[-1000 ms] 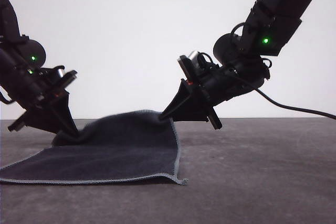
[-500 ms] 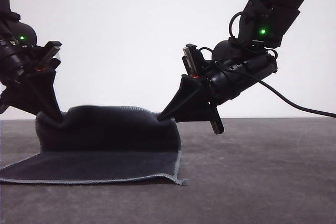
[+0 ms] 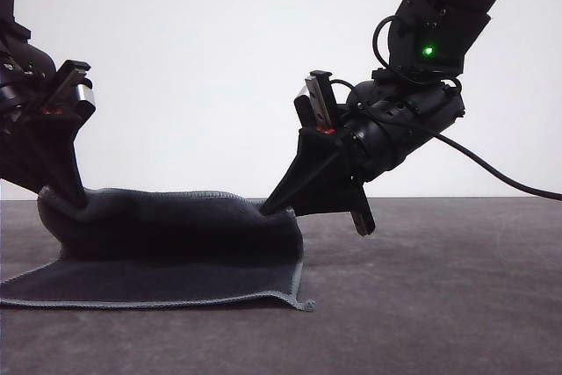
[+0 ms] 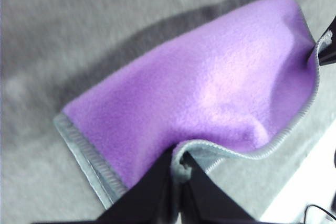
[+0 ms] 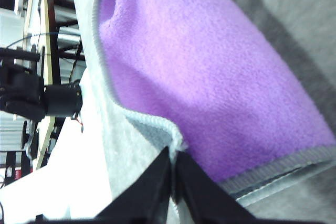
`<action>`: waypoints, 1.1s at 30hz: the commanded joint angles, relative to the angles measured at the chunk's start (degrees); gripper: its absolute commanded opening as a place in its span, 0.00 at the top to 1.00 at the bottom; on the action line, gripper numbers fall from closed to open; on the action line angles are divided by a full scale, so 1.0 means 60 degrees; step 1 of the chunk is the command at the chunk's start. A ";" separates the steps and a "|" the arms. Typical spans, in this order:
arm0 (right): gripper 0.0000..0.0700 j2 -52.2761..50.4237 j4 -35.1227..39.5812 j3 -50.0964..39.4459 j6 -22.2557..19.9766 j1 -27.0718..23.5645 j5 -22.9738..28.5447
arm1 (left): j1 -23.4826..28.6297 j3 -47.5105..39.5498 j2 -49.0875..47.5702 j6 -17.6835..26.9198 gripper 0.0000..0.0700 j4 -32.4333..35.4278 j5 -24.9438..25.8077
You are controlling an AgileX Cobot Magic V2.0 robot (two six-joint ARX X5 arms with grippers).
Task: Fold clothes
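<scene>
The clothes are one small cloth (image 3: 176, 252), dark charcoal in the front view, with grey stitched edging. Its near part lies flat on the table while its far edge is lifted off the surface. My left gripper (image 3: 77, 199) is shut on the far left corner, and my right gripper (image 3: 265, 210) is shut on the far right corner. Both wrist views show the bright purple face (image 4: 210, 93) (image 5: 210, 72) curving up to the closed fingertips (image 4: 176, 169) (image 5: 172, 163).
The cloth rests on a dark grey table (image 3: 439, 305) with bare surface to the right. A black cable (image 3: 500, 177) trails from the right arm toward the right edge. A plain white wall stands behind.
The left gripper has carried its end of the far edge up and leftward. The left gripper rose and shifted left. The lifted fold now stands taller and straighter between the grippers.
</scene>
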 commanded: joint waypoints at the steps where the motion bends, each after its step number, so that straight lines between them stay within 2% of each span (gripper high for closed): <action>1: 0.99 0.0069 -0.0083 0.0204 -0.0290 0.0085 -0.0030 | 0.0015 0.0167 0.0113 0.0216 1.00 -0.0077 0.0040; 10: 0.99 0.0069 -0.0655 0.0204 -0.0643 0.0092 -0.0033 | 0.0015 0.0164 0.0113 0.0211 0.99 -0.0644 0.0044; 13: 0.97 0.0069 -0.0723 0.0204 -0.0667 0.0089 -0.0102 | 0.0015 0.0164 0.0113 0.0197 0.87 -0.0774 0.0048; 14: 0.94 0.0069 -0.0738 0.0204 -0.0689 0.0089 -0.0183 | 0.0015 0.0164 0.0113 0.0195 0.82 -0.0812 0.0050; 17: 0.74 0.0069 -0.0786 0.0204 -0.0743 0.0089 -0.0389 | 0.0015 0.0164 0.0113 0.0169 0.66 -0.0851 0.0248; 19: 0.67 0.0069 -0.0809 0.0204 -0.0745 0.0089 -0.0390 | 0.0015 0.0164 0.0113 0.0175 0.62 -0.0895 0.0489; 20: 0.67 0.0069 -0.0819 0.0204 -0.0745 0.0089 -0.0393 | 0.0015 0.0164 0.0113 0.0188 0.60 -0.0941 0.0586; 25: 0.67 0.0069 -0.0822 0.0204 -0.0751 0.0078 -0.0385 | 0.0018 0.0164 0.0113 0.0209 0.60 -0.1020 0.0765; 30: 0.62 -0.0058 -0.0902 0.0204 -0.0853 0.0053 -0.0356 | 0.0060 0.0176 0.0074 0.0198 0.60 -0.0930 0.0761; 33: 0.61 -0.0440 -0.1029 0.0204 -0.0955 0.0041 -0.0015 | 0.0161 0.0198 -0.0123 0.0101 0.60 -0.0798 0.0758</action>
